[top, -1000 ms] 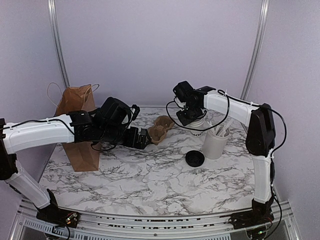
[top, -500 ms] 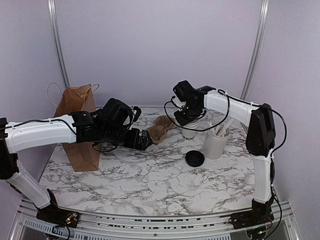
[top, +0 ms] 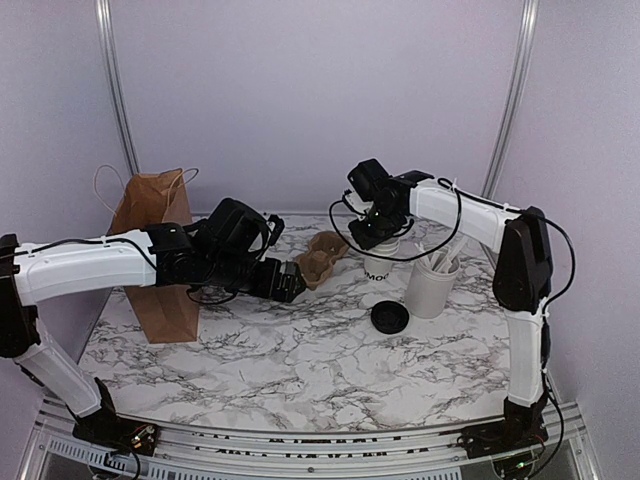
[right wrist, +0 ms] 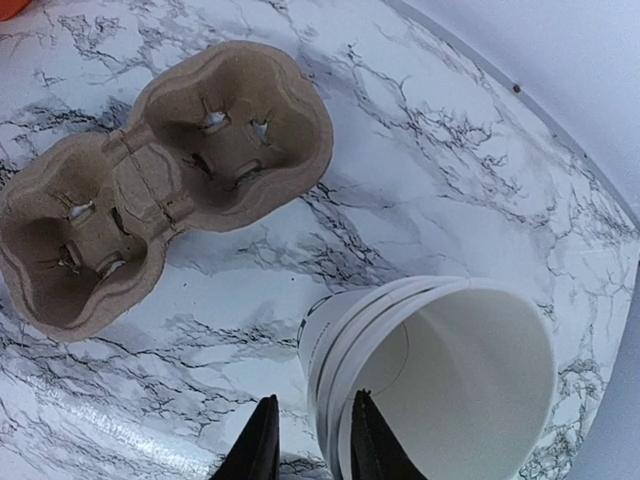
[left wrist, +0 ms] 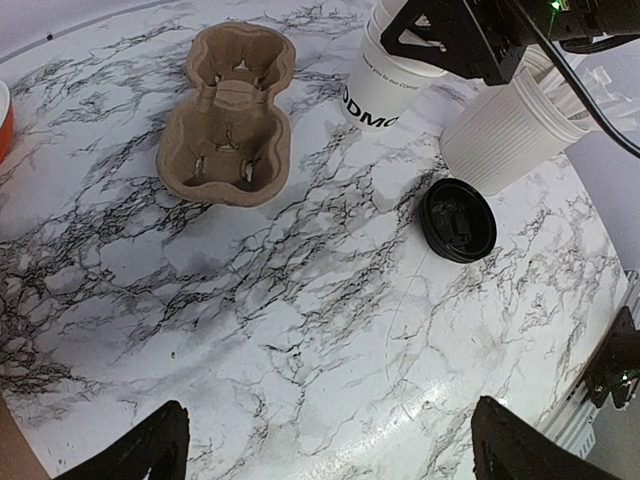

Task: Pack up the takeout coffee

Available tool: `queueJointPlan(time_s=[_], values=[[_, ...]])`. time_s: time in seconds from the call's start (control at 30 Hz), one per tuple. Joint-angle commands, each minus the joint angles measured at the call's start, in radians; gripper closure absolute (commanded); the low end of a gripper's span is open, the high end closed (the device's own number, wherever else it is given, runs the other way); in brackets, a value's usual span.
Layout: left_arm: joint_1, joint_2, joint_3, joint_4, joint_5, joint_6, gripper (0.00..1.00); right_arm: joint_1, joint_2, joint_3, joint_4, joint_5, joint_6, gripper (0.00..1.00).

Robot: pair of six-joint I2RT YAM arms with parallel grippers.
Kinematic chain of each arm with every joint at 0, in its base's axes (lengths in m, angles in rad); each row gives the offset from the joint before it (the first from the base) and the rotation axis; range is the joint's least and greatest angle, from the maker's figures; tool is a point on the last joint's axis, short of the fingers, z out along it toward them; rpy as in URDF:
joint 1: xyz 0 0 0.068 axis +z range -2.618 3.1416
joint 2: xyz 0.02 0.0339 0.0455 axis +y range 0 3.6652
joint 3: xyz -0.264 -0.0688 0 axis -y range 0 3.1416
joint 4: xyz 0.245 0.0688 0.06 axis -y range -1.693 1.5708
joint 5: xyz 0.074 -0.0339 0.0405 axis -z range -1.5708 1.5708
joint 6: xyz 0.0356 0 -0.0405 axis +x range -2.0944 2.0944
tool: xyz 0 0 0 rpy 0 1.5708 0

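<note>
Marble tabletop bears the white cup upright, mouth up.

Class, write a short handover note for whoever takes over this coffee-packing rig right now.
Left claw: wide open, empty, hovering above the table near the empty cardboard carrier.
Right claw: straddles the rim of the cup, one finger inside, one outside; grip unclear.
Cup upright on the table; lid lies apart from it. Paper bag stands at the left.
Done: nothing packed. Left: probably lid on, then pack the cup.
</note>
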Motion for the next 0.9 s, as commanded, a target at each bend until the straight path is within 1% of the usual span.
queueJointPlan(time_s=[0.0, 0.27, 0.4, 0.5, 0.77, 0.87], values=[[0.004, 0.011, 0.027, 0.014, 0.01, 0.002, 0.01, -0.006, -0.044, -0.001, 0.013, 0.007, 0.006, 0.77], [0.004, 0.011, 0.025, 0.014, 0.01, 0.003, 0.01, -0.006, -0.039, -0.01, 0.01, 0.049, 0.006, 0.86], [0.004, 0.009, 0.024, 0.014, 0.009, 0.003, 0.01, -0.006, -0.037, -0.011, 0.008, 0.058, 0.007, 0.94], [0.004, 0.007, 0.024, 0.014, 0.011, 0.001, 0.01, -0.006, -0.039, 0.0, 0.004, 0.071, 0.004, 0.98], [0.004, 0.011, 0.029, 0.014, 0.013, 0.001, 0.01, 0.001, -0.057, 0.025, -0.001, 0.082, -0.001, 0.99], [0.004, 0.013, 0.029, 0.014, 0.015, 0.001, 0.01, 0.011, -0.056, 0.037, -0.01, 0.115, -0.017, 0.96]])
